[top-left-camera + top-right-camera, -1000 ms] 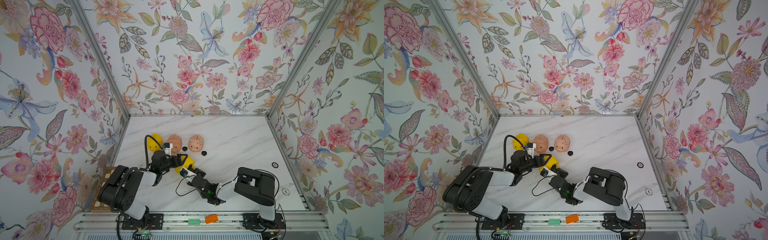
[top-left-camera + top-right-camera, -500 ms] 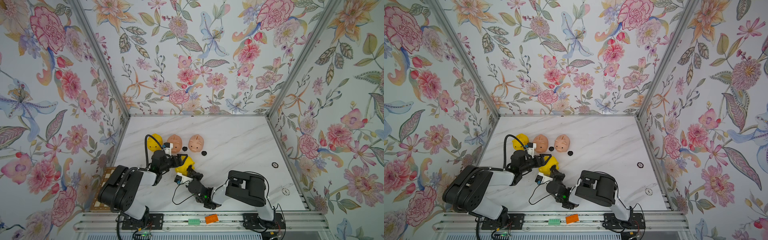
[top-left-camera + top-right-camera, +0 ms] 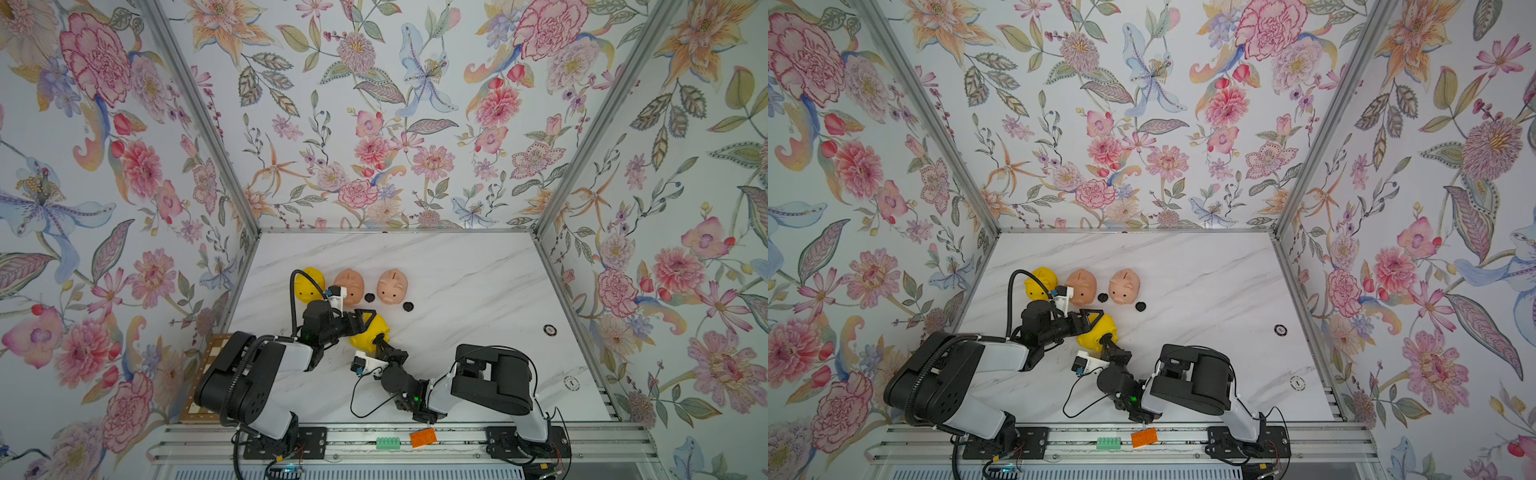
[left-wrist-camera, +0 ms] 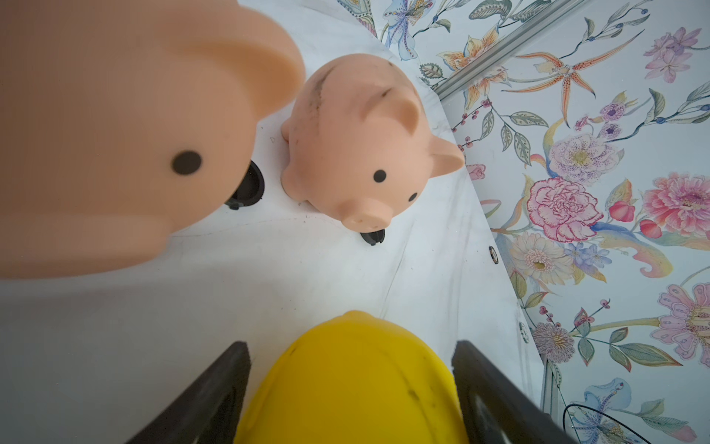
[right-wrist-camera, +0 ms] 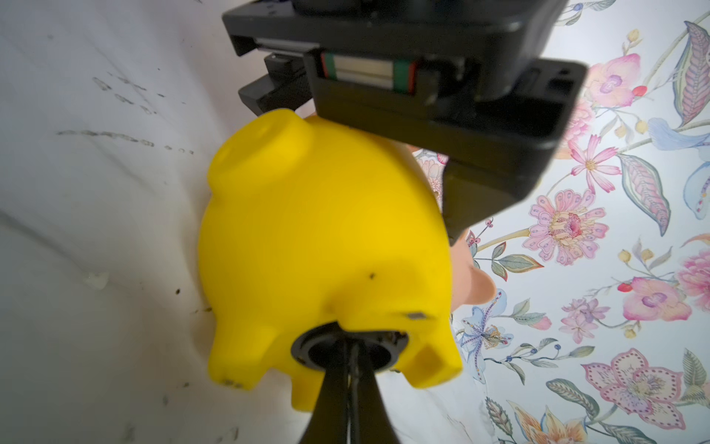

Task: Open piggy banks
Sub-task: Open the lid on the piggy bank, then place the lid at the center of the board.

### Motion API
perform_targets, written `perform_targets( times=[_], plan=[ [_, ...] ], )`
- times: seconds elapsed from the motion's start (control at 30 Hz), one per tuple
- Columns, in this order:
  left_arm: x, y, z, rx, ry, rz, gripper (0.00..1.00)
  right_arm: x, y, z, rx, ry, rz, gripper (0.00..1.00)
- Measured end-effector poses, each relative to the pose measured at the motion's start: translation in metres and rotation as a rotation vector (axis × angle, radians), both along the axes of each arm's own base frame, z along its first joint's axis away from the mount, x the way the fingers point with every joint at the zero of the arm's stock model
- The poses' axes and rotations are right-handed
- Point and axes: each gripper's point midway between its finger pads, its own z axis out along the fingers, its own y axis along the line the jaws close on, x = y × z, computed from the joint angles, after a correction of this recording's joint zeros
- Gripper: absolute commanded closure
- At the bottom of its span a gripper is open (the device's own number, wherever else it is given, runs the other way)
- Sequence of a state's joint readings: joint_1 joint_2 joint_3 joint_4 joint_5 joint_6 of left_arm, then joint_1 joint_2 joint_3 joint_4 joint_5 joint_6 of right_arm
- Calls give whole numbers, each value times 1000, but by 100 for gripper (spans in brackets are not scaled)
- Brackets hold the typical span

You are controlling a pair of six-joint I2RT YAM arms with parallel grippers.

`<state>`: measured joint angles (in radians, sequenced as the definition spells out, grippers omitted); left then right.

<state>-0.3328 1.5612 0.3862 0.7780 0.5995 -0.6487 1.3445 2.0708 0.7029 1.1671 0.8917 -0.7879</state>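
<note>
My left gripper (image 3: 362,323) (image 4: 350,348) is shut on a yellow piggy bank (image 3: 370,332) (image 3: 1098,336) (image 5: 319,238) and holds it on its side just above the marble table (image 3: 457,270). The right gripper (image 3: 379,339) (image 5: 349,346) is shut, its tips poked into the black round plug (image 5: 307,348) in that pig's belly. A second yellow piggy bank (image 3: 306,286) stands at the back left. Two peach-pink piggy banks (image 3: 350,286) (image 3: 392,286) stand beside it, also in the left wrist view (image 4: 115,134) (image 4: 357,146).
Two loose black plugs (image 3: 369,297) (image 3: 408,306) lie in front of the pink pigs. Two small discs (image 3: 549,329) (image 3: 572,383) lie near the right wall. A checkered board (image 3: 208,374) leans at the left edge. Green and orange bricks (image 3: 388,442) (image 3: 423,437) sit on the front rail.
The right arm's elbow has drawn in to the left and its wrist has turned, while its fingertips stay at the held yellow pig. The left arm has kept still.
</note>
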Motion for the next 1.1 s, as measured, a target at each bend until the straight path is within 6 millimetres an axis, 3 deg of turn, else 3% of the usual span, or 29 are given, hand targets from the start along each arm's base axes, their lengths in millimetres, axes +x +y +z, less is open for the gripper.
perform_targets(
  times=[0.23,0.47,0.7,0.97,1.1],
  plan=[
    [1,0,-1,-6,14,6,15,-29,-1,2,70,71,123,100],
    [1,0,-1,-4,21,7,16,-22,-30,38,305,194,104,100],
    [1,0,-1,-4,23,6,15,17,-64,64,561,436,50,100],
    [1,0,-1,-4,24,6,15,71,-113,48,709,764,-147,100],
    [1,0,-1,-3,24,6,15,100,-147,46,795,888,-291,100]
  ],
)
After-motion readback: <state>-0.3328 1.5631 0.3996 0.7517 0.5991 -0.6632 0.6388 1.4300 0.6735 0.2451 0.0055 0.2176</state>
